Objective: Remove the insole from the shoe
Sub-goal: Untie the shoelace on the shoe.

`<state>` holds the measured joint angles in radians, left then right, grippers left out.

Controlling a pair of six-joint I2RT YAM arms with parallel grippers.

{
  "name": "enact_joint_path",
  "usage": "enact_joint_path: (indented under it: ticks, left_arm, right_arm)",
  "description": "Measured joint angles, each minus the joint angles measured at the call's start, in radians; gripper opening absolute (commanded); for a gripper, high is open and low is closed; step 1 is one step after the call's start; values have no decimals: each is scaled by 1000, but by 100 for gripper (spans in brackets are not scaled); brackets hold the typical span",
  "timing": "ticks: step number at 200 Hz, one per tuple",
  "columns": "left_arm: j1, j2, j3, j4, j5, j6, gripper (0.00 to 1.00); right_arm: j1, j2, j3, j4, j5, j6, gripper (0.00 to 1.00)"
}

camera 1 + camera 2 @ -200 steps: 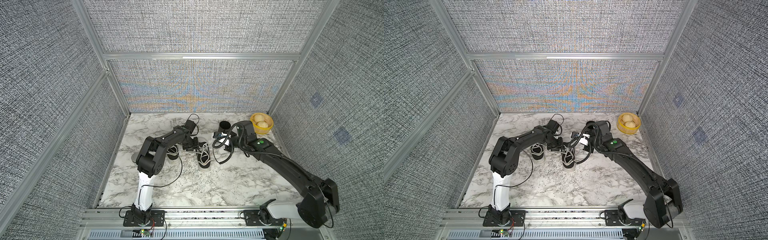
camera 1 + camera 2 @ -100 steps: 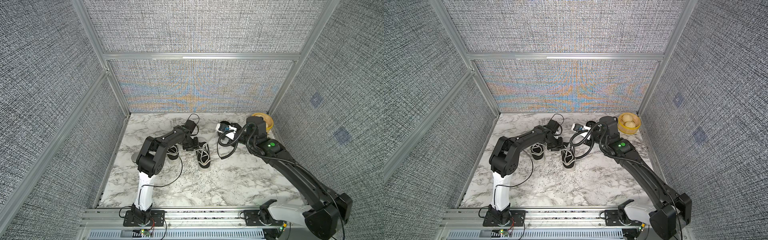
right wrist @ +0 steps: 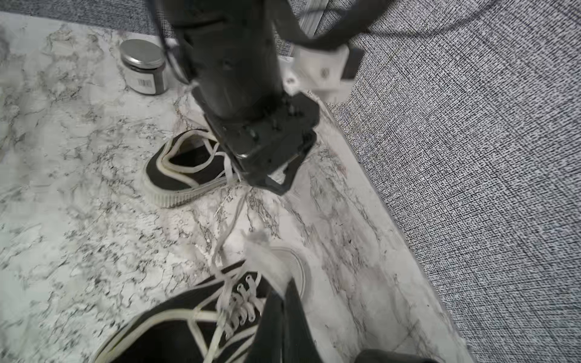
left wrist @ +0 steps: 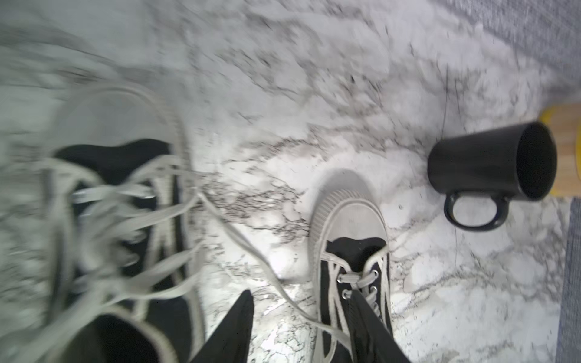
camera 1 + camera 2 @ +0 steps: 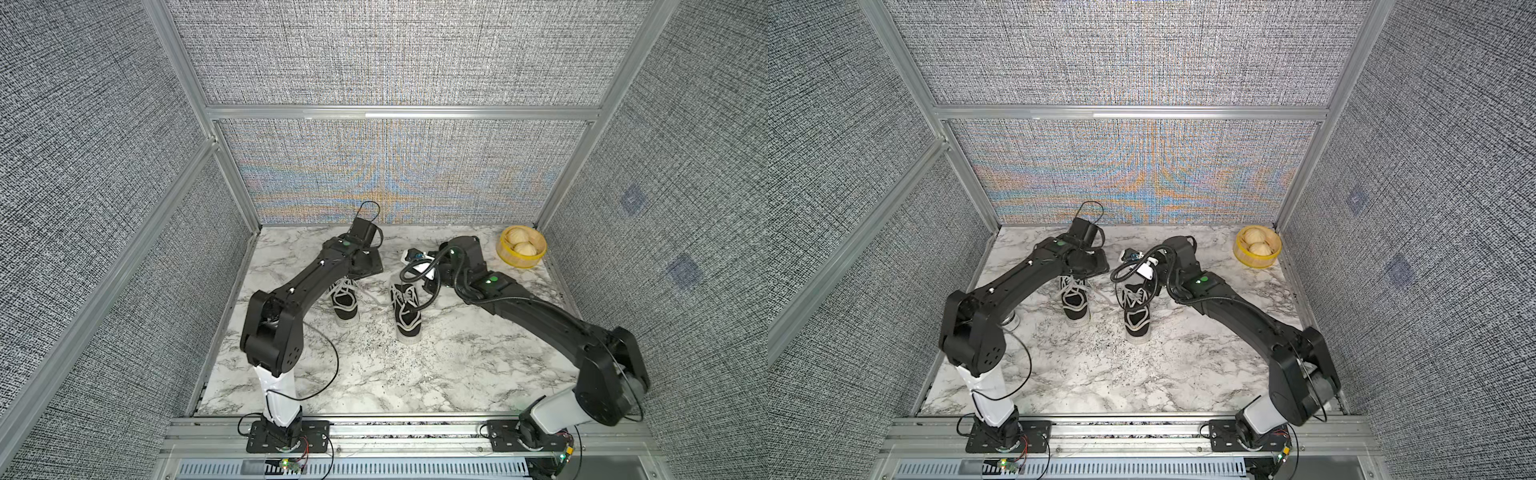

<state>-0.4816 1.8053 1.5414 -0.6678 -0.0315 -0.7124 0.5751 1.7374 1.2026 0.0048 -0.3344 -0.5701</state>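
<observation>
Two black lace-up shoes stand near the counter's [image 5: 395, 374] centre, toes toward 12 o'clock: left shoe [image 5: 344, 301], right shoe [image 5: 405, 309]. The left gripper [image 4: 301, 317] hangs just beside the left shoe's toe end, fingers spread. The right gripper [image 3: 278, 295], over the right shoe's laces, is pressed together, with a pale blurred strip [image 3: 261, 251] at its tips. Cannot tell if that is the insole. Yellow bowl [image 5: 519, 262] at 2 o'clock.

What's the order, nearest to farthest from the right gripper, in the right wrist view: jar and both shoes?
From the right gripper:
1. The near shoe, directly beneath it.
2. The far shoe, farther out.
3. The jar, beyond that shoe.
</observation>
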Motion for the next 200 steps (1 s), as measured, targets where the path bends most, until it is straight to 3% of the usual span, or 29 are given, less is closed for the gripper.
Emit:
enact_joint_path:
  ticks: [36,66,110,155,200]
  left_arm:
    - [12,-167,-164,-17,-135,-57,51]
    - [6,-264,-298,13,-139,-69,51]
    - [-60,-347,-431,110,4,20,51]
    - [-103,-410,-538,271,195,124,54]
    - [-137,-311,-496,357,346,201,53]
  right_arm:
    - [25,190,141,36,90,126,1]
    - [33,313,260,-18,145,212,31]
    - [29,307,385,-148,168,338,54]
    - [-50,111,314,-275,159,474,60]
    - [-113,79,237,-466,149,611,58]
